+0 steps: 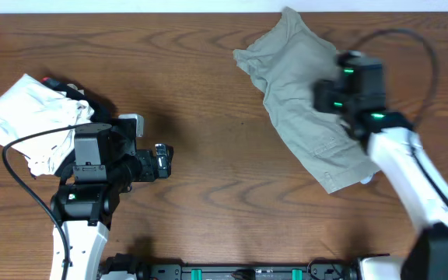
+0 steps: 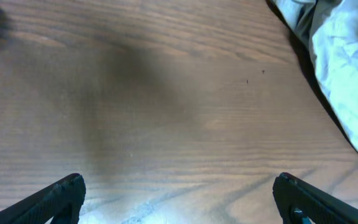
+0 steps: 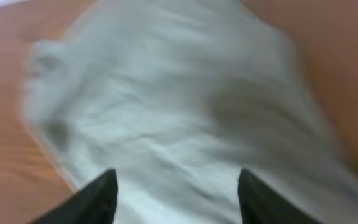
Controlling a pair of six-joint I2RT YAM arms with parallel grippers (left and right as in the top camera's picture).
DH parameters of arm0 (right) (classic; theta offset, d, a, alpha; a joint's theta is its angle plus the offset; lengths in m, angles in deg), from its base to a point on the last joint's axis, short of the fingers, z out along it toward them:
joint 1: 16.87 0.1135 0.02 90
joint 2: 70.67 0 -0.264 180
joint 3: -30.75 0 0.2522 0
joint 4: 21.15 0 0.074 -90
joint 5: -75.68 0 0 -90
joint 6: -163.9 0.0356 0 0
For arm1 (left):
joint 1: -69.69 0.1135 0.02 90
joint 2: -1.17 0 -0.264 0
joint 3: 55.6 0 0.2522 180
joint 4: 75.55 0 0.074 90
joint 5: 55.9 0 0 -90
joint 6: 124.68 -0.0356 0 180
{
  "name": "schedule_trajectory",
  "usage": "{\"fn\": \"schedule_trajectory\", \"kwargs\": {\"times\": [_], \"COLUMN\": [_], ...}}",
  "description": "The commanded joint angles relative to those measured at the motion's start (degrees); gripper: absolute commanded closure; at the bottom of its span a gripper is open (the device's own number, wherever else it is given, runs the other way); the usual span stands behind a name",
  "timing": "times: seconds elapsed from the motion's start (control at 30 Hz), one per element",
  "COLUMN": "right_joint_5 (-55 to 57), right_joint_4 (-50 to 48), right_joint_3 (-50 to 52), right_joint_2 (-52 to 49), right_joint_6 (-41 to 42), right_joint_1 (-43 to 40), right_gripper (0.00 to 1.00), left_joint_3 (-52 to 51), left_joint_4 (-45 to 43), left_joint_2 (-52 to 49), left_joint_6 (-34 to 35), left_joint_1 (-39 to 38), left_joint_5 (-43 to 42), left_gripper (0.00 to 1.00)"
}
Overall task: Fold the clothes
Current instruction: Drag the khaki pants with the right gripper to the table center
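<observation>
Wood-grain table (image 1: 208, 194), both arms in shot. Left gripper (image 2: 178, 183): fingers spread wide, only bare wood between and ahead of them. White garment (image 2: 347, 56) sits off to one side of those fingers and is not the target. Right gripper (image 3: 176, 177): fingers parted, nothing visibly pinched between them, though the wrist view is blurred. Khaki shorts (image 3: 166, 106) lie directly below and ahead of those fingers, filling the view. Overhead, their long axis runs diagonally: the near end is on the right arm's side, the far end angles toward the table's back edge and centre. Right arm hangs over their middle; left is well apart. Judgement: not folded yet. The next grab wants an end or hem, so it's the right arm's job.
</observation>
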State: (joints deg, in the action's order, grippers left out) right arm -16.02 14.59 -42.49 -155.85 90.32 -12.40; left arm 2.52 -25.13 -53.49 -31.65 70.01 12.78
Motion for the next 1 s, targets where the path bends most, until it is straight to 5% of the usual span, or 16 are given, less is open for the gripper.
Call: {"fn": "schedule_trajectory", "kwargs": {"times": [0.0, 0.2, 0.63, 0.7, 0.83, 0.97], "right_joint_5": [6.1, 6.2, 3.8, 0.5, -10.6, -20.6], "right_joint_4": [8.7, 19.6, 8.4, 8.2, 8.0, 10.5], "right_joint_3": [-0.8, 1.7, 9.2, 9.2, 9.2, 9.1], "right_joint_2": [4.8, 3.5, -6.7, -7.9, -7.9, -5.4], "right_joint_6": [-1.9, -4.0, -9.5, -10.2, -13.7, -14.0], "right_joint_1": [-6.9, -17.0, -22.6, -22.6, -22.1, -20.5], "right_gripper": [0.3, 0.22, 0.18, 0.31, 0.8, 0.98], "left_joint_3": [0.9, 0.9, 0.9, 0.9, 0.9, 0.9], "left_joint_4": [0.0, 0.0, 0.2, 0.2, 0.2, 0.2], "left_joint_2": [0.0, 0.0, 0.0, 0.0, 0.0, 0.0], "left_joint_6": [0.3, 0.3, 0.3, 0.3, 0.3, 0.3], "left_joint_1": [0.3, 0.3, 0.3, 0.3, 0.3, 0.3], "left_joint_5": [-0.7, -0.7, -0.7, -0.7, -0.7, -0.7], "left_gripper": [0.02, 0.02, 0.02, 0.02, 0.02, 0.02]}}
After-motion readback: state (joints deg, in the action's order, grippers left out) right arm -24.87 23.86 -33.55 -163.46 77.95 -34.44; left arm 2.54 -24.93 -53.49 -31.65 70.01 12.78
